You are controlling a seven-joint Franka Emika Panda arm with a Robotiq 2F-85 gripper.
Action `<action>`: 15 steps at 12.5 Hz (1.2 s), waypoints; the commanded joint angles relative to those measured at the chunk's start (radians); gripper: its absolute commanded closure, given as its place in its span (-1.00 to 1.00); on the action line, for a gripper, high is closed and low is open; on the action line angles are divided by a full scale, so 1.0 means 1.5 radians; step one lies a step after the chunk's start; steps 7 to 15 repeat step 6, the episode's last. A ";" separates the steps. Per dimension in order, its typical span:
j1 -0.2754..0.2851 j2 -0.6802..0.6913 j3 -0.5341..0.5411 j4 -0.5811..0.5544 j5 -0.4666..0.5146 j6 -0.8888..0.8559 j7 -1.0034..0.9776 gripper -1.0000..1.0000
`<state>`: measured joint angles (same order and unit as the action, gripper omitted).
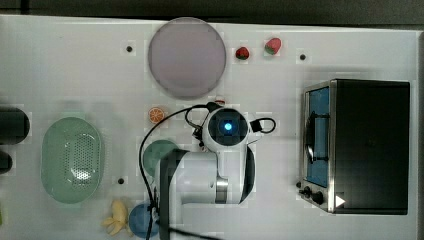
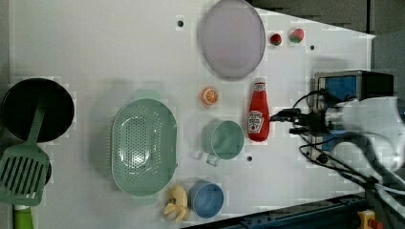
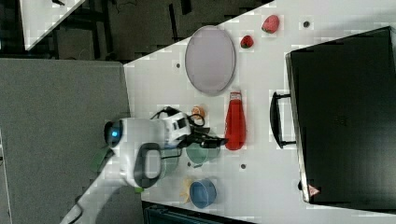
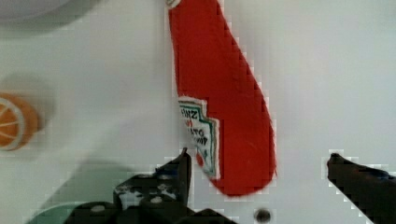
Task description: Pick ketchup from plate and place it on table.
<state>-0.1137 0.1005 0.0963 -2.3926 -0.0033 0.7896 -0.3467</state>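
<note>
Ketchup (image 2: 258,114) lies on table (image 2: 95,43), off plate (image 2: 232,38); gripper (image 4: 257,168) released, fingers spread. Retreat straight up, no nudging.

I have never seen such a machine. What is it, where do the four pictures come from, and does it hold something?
It is a white robot arm ending in a two-fingered gripper. Three pictures come from cameras placed around the white table; the fourth comes from a camera on the arm's wrist. The gripper is open and holds nothing. The ketchup lies on the table beside the round plate, not on it. Nearby sit a green basket, a teal cup, strawberries and an oven.
</note>
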 commanded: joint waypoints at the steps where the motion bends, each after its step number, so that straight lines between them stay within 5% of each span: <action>1: 0.000 -0.101 0.007 0.120 0.006 -0.096 0.146 -1.00; 6: 0.001 -0.186 0.014 0.277 0.006 -0.351 0.262 -1.00; 15: 0.001 -0.186 0.014 0.277 0.006 -0.351 0.262 -1.00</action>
